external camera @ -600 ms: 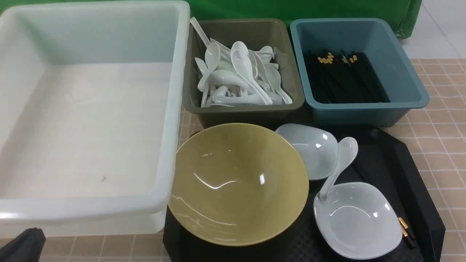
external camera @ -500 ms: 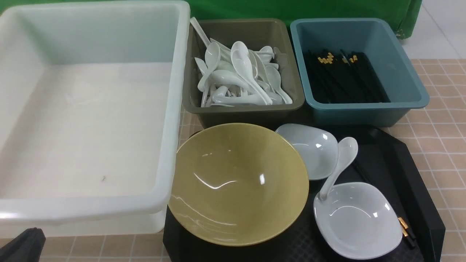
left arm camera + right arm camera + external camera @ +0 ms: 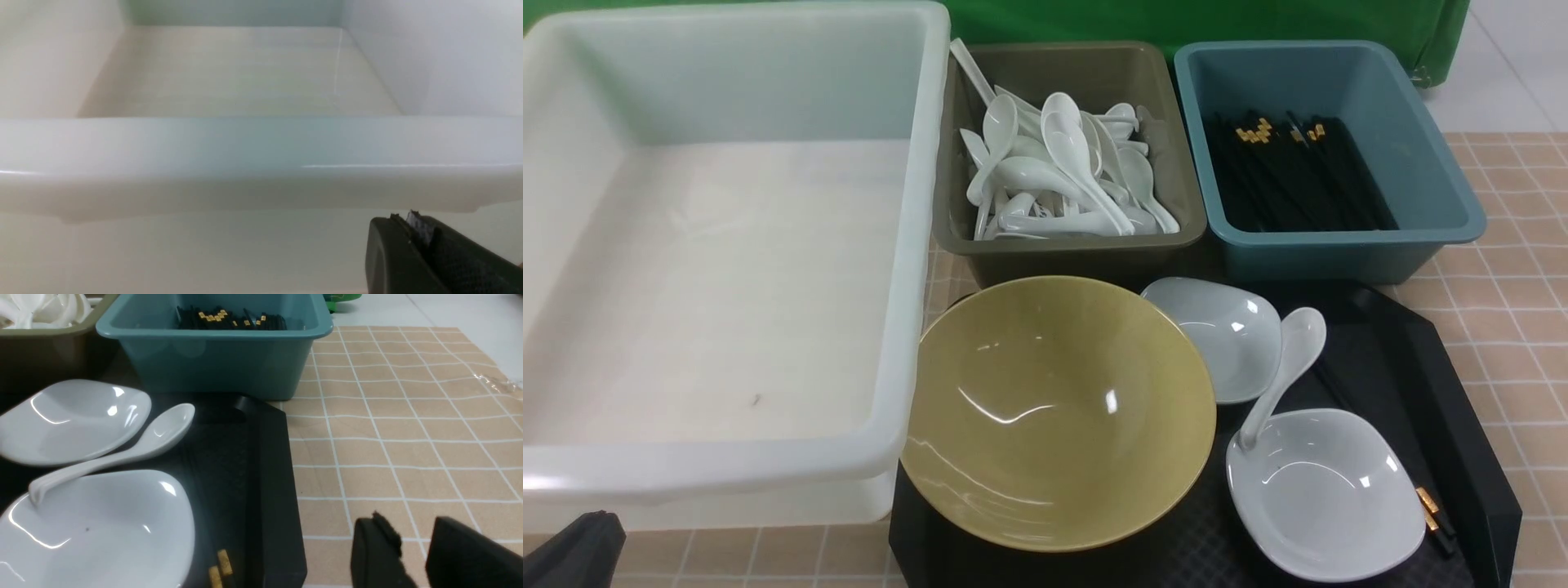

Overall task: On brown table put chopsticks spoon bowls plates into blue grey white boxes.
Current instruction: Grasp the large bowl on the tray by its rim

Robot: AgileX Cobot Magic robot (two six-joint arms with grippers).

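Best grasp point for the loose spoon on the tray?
Probably mid-handle of the spoon, from above, jaws across it. Its handle end rests on the rim of the near plate, so the shaft looks lifted off the black tray, leaving finger room; the scoop is wide.

This looks like a staged dish-sorting station. A green cloth (image 3: 1094, 20) hangs behind 3 plastic boxes (image 3: 1339, 260) on the tile-printed brown table (image 3: 1515, 327).
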